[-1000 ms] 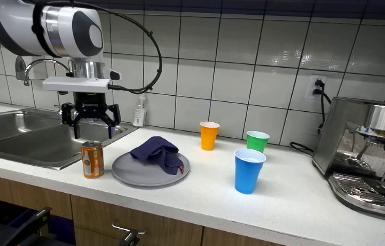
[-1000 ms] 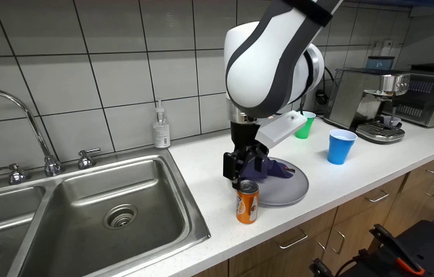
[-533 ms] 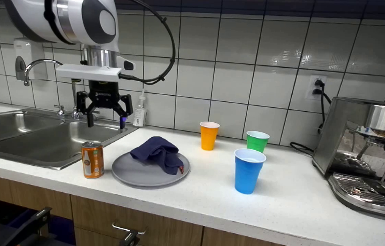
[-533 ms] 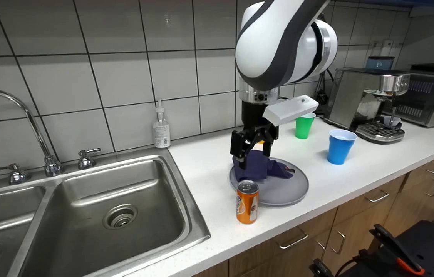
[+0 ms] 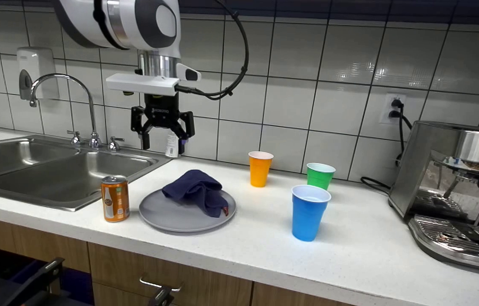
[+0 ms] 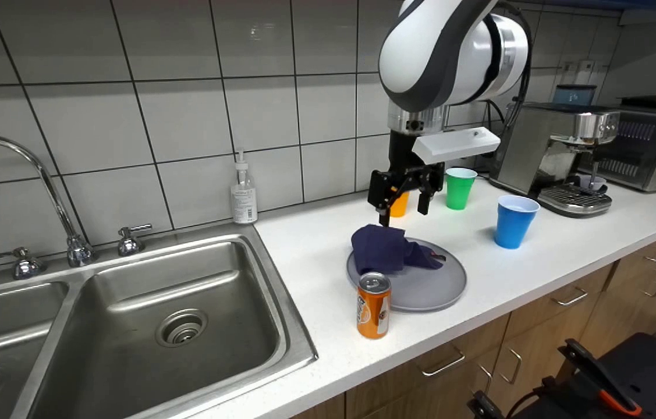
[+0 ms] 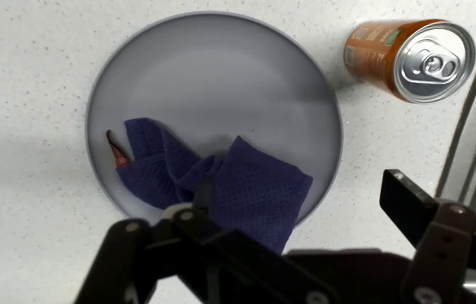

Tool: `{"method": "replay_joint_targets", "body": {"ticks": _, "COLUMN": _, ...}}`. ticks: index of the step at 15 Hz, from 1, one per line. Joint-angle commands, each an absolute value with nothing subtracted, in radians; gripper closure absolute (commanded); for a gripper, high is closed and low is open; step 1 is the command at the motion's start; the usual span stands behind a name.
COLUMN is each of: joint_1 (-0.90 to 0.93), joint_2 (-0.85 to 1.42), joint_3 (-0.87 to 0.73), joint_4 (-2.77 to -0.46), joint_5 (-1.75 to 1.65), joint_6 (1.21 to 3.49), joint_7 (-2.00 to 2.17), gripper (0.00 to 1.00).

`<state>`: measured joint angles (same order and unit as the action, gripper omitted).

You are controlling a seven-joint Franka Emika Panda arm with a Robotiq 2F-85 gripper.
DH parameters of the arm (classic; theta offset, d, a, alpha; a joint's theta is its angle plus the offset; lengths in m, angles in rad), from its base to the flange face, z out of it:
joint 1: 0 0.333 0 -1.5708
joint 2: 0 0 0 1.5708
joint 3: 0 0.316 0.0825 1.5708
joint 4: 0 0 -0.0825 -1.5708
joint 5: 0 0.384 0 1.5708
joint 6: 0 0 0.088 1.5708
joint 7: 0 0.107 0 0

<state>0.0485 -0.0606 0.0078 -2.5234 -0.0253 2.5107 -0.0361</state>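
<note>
My gripper [image 5: 163, 145] hangs above the counter with its fingers wide apart and nothing between them. Below it is a grey plate [image 7: 221, 59] bearing a crumpled dark purple cloth [image 7: 263, 185]. In the wrist view the left finger overlaps the cloth, while the right finger [image 7: 406, 202] shows over bare counter towards the sink. A thin reddish tip [image 7: 119, 156] pokes out from under the cloth; the rest of that object is hidden. An orange can [image 6: 373, 308] stands upright beside the plate, apart from the gripper.
Orange [image 5: 260, 170], green [image 5: 320, 176] and blue [image 5: 308, 214] cups stand right of the plate. A steel sink [image 6: 281, 326] with a tall faucet [image 6: 42, 174] and a soap bottle [image 6: 244, 201] lie on the opposite side. A coffee machine [image 5: 456, 178] stands farther along, against the tiled wall.
Still open, the gripper has risen and moved away from near the can, back towards the wall and sideways towards the cups. Plate, cloth, can and cups have stayed put.
</note>
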Motion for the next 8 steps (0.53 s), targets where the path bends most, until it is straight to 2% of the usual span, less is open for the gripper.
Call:
{"method": "replay_joint_targets", "body": {"ticks": 1, "joint_1": 0.018, "joint_2": -0.037, "joint_3": -0.006, "joint_4": -2.461, "joint_5": 0.008, "joint_6": 2.433, "joint_7": 0.037, "gripper": 0.00}}
{"method": "replay_joint_targets", "body": {"ticks": 2, "joint_1": 0.026, "joint_2": -0.054, "joint_3": 0.003, "joint_4": -2.504, "joint_5": -0.018, "joint_6": 2.486, "joint_7": 0.001, "gripper": 0.00}}
{"method": "replay_joint_targets", "body": {"ticks": 8, "joint_1": 0.024, "joint_2": -0.049, "joint_3": 0.002, "joint_4": -2.503, "joint_5": -0.016, "joint_6": 2.484, "joint_7": 0.002, "gripper": 0.00}}
